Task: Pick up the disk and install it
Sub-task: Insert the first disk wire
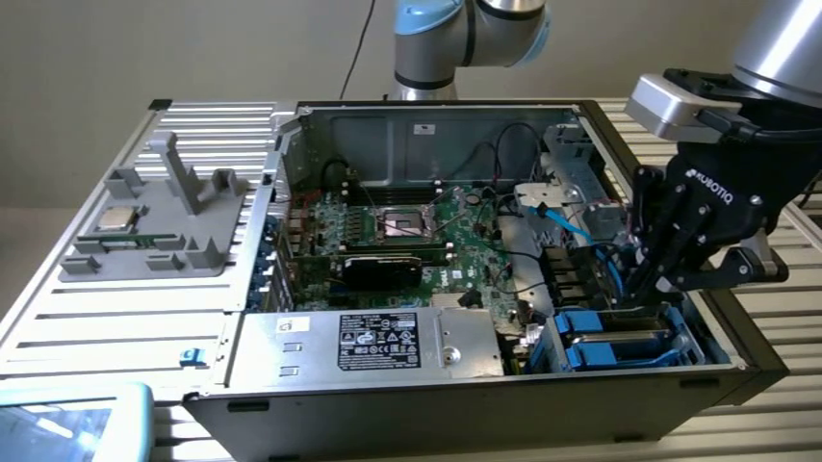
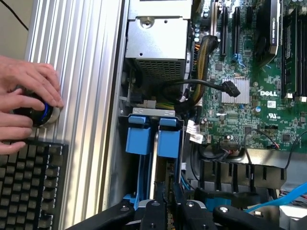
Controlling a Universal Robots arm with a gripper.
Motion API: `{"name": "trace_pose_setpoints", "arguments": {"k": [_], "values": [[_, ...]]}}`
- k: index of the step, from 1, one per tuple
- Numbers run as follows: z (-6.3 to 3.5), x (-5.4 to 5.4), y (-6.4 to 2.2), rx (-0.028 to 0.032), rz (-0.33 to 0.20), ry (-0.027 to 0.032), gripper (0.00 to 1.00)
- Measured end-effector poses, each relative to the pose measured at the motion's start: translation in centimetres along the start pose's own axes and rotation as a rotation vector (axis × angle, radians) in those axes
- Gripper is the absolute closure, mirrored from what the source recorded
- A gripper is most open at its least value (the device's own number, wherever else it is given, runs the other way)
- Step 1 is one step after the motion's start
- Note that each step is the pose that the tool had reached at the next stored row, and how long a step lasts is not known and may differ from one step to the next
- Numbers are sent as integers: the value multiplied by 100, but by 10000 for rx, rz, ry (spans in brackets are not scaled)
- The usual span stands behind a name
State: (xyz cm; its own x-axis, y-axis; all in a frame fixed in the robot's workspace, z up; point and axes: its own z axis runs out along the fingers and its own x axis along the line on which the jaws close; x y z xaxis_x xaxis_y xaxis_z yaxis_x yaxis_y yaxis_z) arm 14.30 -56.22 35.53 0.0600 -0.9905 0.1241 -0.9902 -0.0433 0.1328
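Note:
The disk (image 1: 626, 337) stands on edge in the drive bay at the front corner of the open computer case, on the exterior view's right. Its bright blue carrier (image 2: 168, 138) sits beside a second blue carrier (image 2: 139, 136). My gripper (image 1: 638, 294) reaches straight down into that bay, its black fingers (image 2: 154, 211) drawn close together on the top edge of the disk. The lower part of the disk is hidden inside the bay.
The silver power-supply box (image 1: 372, 342) lies beside the bay, with the green motherboard (image 1: 411, 231) behind it. Blue cables (image 1: 565, 226) cross near the bay. A grey fixture (image 1: 154, 221) with a small chip sits on the slatted table. A person's hands (image 2: 26, 96) rest by a keyboard (image 2: 29, 182).

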Motion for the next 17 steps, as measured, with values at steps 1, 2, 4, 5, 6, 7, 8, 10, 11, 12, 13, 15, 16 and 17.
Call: {"name": "trace_pose_setpoints", "arguments": {"k": [1, 2, 4, 5, 6, 7, 8, 10, 11, 12, 13, 15, 16, 17], "values": [[2, 0, 0, -80, 27, -8, 83], [1, 1, 0, -157, 28, -9, 83], [3, 0, -3, -220, 21, -14, 83], [5, 0, -5, -220, 22, -19, 83], [8, 0, -12, -220, 24, -26, 83], [10, 1, -20, -221, 30, -33, 83], [12, 1, -28, -222, 40, -35, 83], [14, 1, -43, -226, 69, -37, 83], [18, 0, -43, -229, 91, -31, 83], [23, 0, -43, -235, 132, -21, 83], [30, -1, -45, -245, 202, -26, 83], [40, -2, -47, -276, 391, -48, 83], [41, -2, -47, -287, 428, -53, 83], [42, -3, -48, -301, 436, -55, 83]]}}
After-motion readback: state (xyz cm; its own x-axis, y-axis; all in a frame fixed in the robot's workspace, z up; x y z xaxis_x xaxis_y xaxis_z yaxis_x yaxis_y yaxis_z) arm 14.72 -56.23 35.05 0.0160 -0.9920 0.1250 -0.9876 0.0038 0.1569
